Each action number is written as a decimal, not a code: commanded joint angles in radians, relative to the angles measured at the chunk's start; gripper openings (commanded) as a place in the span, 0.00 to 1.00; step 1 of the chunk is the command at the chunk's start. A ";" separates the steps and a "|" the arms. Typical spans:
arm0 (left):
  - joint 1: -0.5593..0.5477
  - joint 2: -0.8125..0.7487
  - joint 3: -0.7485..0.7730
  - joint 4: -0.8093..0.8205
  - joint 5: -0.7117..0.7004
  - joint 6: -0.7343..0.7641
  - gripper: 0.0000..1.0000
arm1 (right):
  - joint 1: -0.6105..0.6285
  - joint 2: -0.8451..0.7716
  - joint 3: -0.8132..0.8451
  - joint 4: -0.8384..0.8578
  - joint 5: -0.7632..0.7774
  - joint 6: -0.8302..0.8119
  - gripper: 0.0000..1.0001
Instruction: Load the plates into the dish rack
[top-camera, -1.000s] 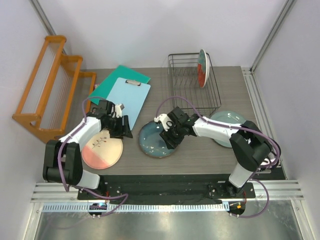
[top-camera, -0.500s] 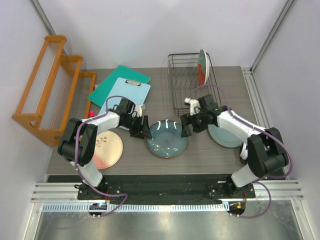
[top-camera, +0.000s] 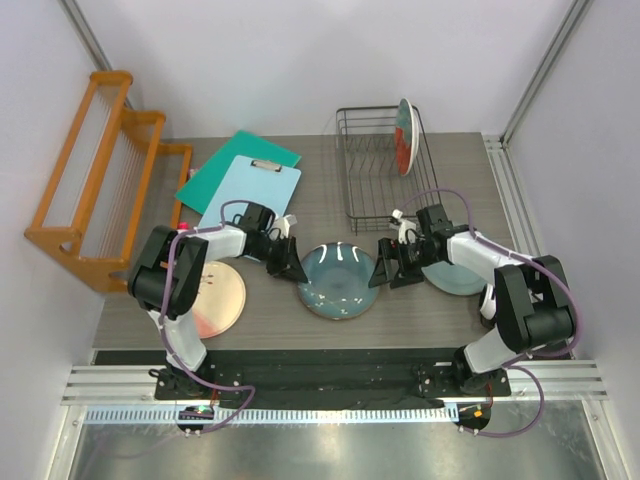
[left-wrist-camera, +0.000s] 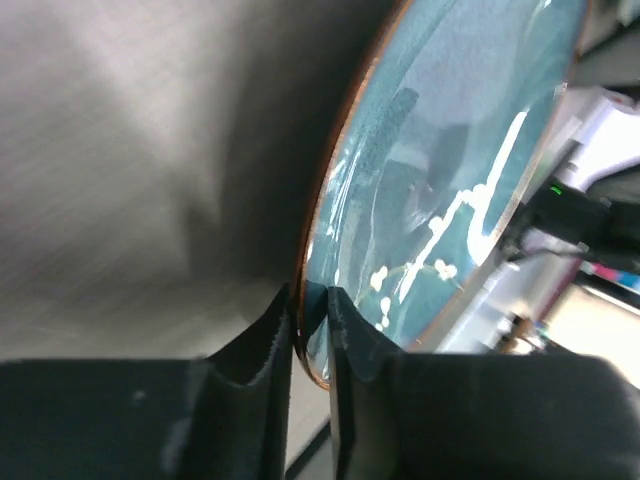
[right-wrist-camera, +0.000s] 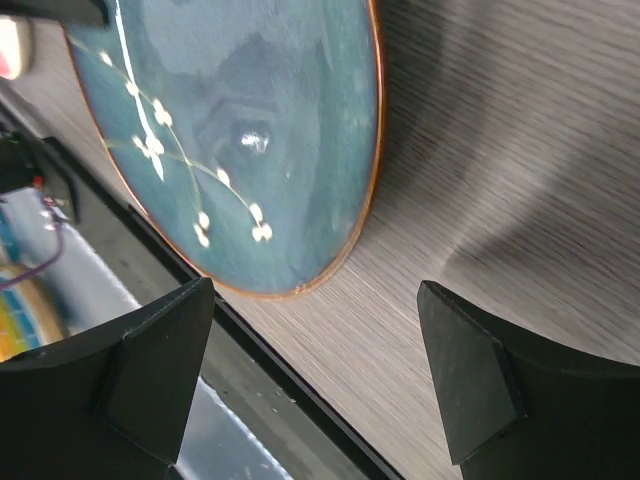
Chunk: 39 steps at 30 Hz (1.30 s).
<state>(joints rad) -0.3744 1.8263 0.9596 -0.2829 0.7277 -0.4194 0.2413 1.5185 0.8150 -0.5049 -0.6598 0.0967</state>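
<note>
- Left gripper (top-camera: 288, 262): shut down tight on the left rim of the dark teal plate (top-camera: 338, 281). In the left wrist view, the fingers (left-wrist-camera: 268, 345) pinch the copper-edged rim with barely any gap showing.
- Dark teal plate (left-wrist-camera: 440, 180): sits mid-table near the front edge, between the two grippers. A dark shadow lies on the table (top-camera: 320, 215) beneath the gripped side, so that edge looks raised.
- Right gripper (top-camera: 386, 268): spread wide and holding nothing. In the right wrist view, the plate's rim (right-wrist-camera: 300, 288) sits at the mouth of the gripper (right-wrist-camera: 315, 375) and touches neither finger.
- Pink-and-cream plate (top-camera: 212, 298): flat on the table at front left, partly under the left arm.
- Pale grey-green plate (top-camera: 458, 276): flat at front right, partly covered by the right arm.
- Red-and-teal floral plate (top-camera: 404, 136): stands upright on edge in the far right end of the dish rack (top-camera: 372, 170).
- Dish rack: at the back of the table, right of centre.
- Light blue clipboard (top-camera: 252, 192): lies over a green clipboard (top-camera: 232, 160), back left.
- Orange wooden rack (top-camera: 95, 175): at the far left edge.
</note>
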 joint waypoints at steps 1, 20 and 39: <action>-0.001 -0.006 -0.033 0.033 0.176 0.017 0.07 | -0.020 0.028 -0.039 0.086 -0.118 0.064 0.88; 0.011 0.117 -0.013 -0.001 0.389 0.087 0.00 | -0.071 0.241 -0.158 0.305 -0.328 0.161 0.78; -0.028 0.090 0.019 -0.043 0.293 0.115 0.21 | -0.034 0.177 -0.145 0.257 -0.288 0.111 0.02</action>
<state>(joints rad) -0.3965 1.9476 0.9333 -0.2672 1.0397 -0.3412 0.1978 1.7340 0.6434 -0.1719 -0.9783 0.2401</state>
